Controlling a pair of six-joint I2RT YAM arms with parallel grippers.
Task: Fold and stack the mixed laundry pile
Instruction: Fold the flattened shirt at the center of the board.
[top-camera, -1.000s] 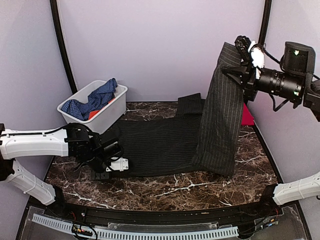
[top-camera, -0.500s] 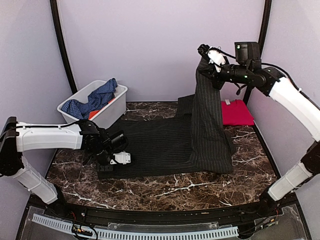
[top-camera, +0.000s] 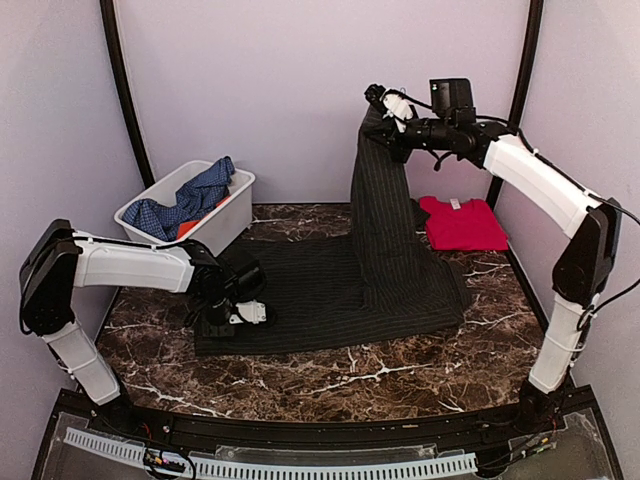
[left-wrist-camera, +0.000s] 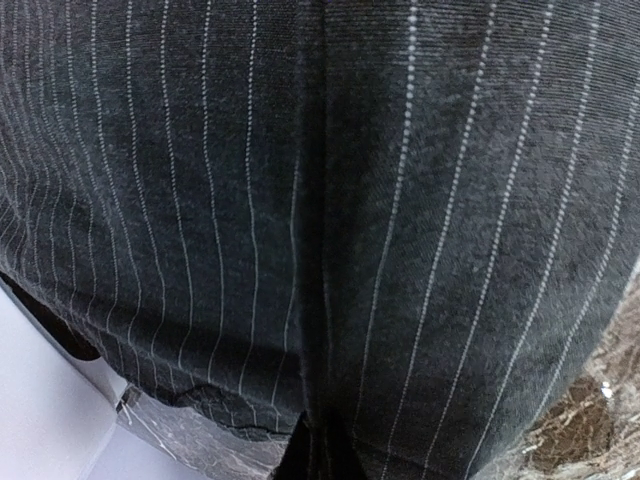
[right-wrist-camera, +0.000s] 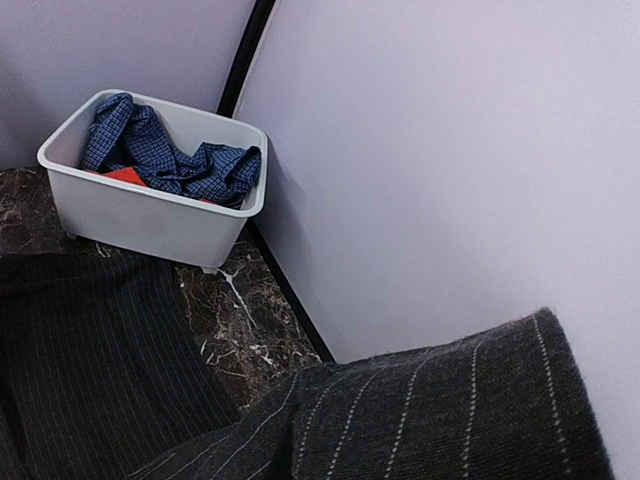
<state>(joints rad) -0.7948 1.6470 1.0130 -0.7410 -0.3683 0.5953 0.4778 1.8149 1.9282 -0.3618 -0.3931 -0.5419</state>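
Top view, shirt: The shirt (top-camera: 320, 285) lay spread over the middle of the counter (top-camera: 400, 370), with its 3 o'clock side hoisted high in a hanging drape.
Top view, right fingers: The right fingers (top-camera: 380, 103) were clenched on the top of that drape.
Top view, left fingers: The left fingers (top-camera: 243, 313) were clenched low at the shirt's 9 o'clock edge, apparently pinching it.
Top view, other laundry: A red cloth (top-camera: 462, 222) lay folded at 2 o'clock. The bin (top-camera: 222, 232) at 10 o'clock held a blue garment (top-camera: 190, 200) over an orange piece (top-camera: 188, 229).
Left wrist, shirt: Pinstriped fabric filled the view, close up. The fingers could not be made out.
Right wrist, shirt: A thick fold of shirt crossed the frame at 5 o'clock and hid the fingers. The bin sat at 10 o'clock.
Handling: The shirt looked soft, limp and fairly light. It would likely sag wherever unsupported, and seemed neither fragile nor slippery.
Hold: Hems and corners looked best, pinched at two points well apart to keep an edge taut.
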